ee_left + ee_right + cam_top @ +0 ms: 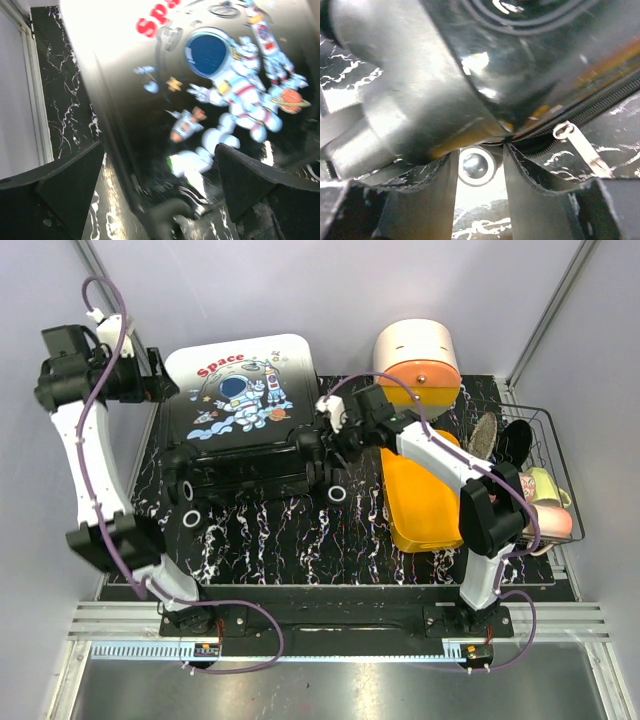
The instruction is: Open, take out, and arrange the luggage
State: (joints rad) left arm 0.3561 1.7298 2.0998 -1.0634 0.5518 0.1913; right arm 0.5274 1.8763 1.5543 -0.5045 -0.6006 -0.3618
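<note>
The luggage (240,405) lies flat and closed at the back left of the black marbled table (280,550), astronaut print up, wheels toward me. My left gripper (158,385) is open at its back left corner; in the left wrist view the wide-apart fingers (75,185) frame the printed shell (225,75), and my left gripper (159,150) holds nothing. My right gripper (335,435) is at the case's right side near a wheel. In the right wrist view my right gripper (480,150) is partly closed, its fingertips against the shell's lower edge (520,60), a wheel (475,166) showing between them. A silver zipper pull (577,147) lies just right.
An orange tray (425,500) lies right of the luggage under my right arm. A white-and-orange rounded drawer box (420,360) stands at the back right. A wire basket (548,425) with cups and dark items sits at the far right. Walls close in on the left and back.
</note>
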